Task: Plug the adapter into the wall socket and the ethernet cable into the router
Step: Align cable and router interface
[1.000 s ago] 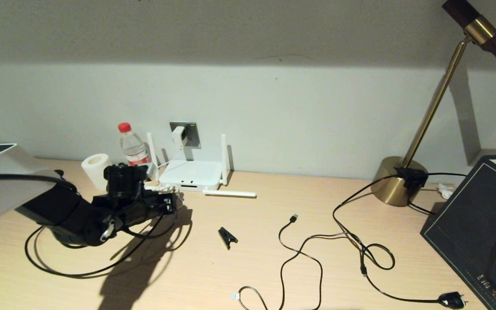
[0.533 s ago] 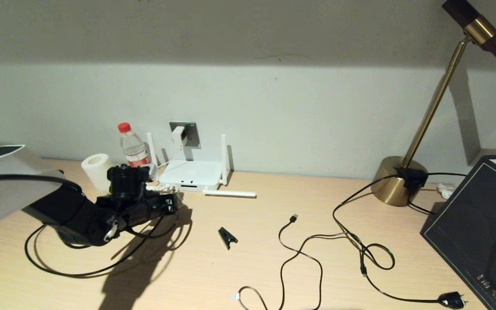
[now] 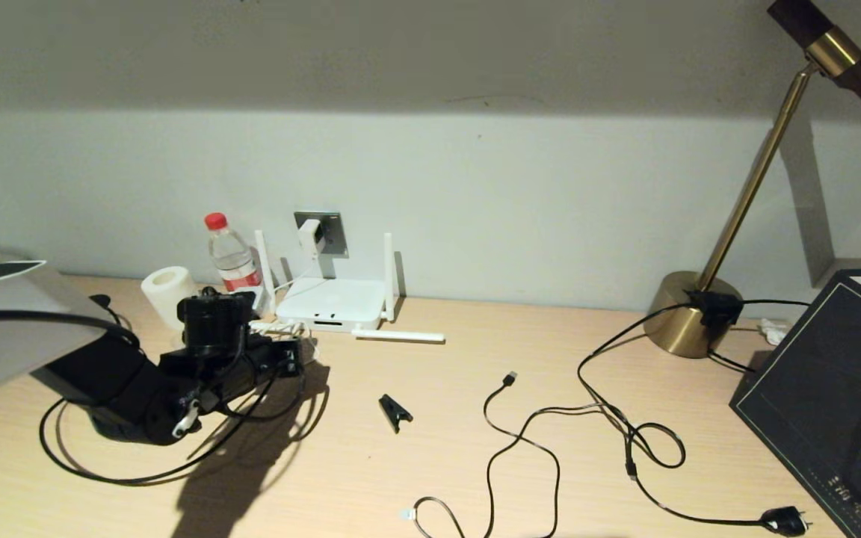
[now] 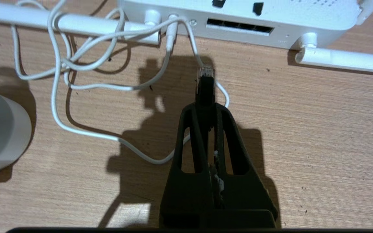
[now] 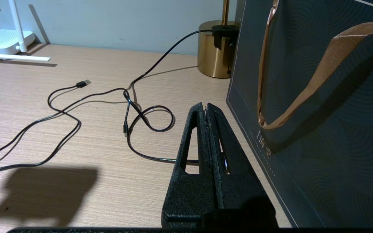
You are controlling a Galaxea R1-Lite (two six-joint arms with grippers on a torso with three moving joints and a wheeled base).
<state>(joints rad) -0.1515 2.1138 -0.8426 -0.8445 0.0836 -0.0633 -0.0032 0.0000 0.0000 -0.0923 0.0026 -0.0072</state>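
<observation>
- Surface (image 3: pixel 475 478): pale wood grain, filling the lower half of your head view and running back to a grey wall.
- Desk lamp (image 3: pixel 692 314): brass round base at right of the frame, its stem slanting up to the upper right corner.
- Dark bag (image 5: pixel 319 97): you see it at the right edge of the frame, with a tan strap handle, just beside the right end effector.
- Left end effector (image 4: pixel 206 106): left of centre in your head view, low over the surface. Its fingers are clamped on the ethernet cable (image 4: pixel 206 87), whose clear connector tip sticks out in front, pointing at the router's port edge but apart from it.
- Right end effector (image 5: pixel 206 111): parked over the surface next to the bag, fingers pressed together with nothing between them.
- Router (image 3: pixel 333 302): white box against the wall, centre-left, two antennas upright and one lying flat on the surface to its right.
- Black cables (image 3: pixel 595 418): loose loops across lower centre and right of your head view.
- Water bottle (image 3: pixel 231 254): red cap, just left of the router.
- Tissue roll (image 3: pixel 165 291): white, left of the bottle.
- Wall socket (image 3: pixel 329 230): grey plate on the wall above the router.
- Adapter (image 3: pixel 309 235): white cube seated in the socket, thin white cord trailing down to the router.
</observation>
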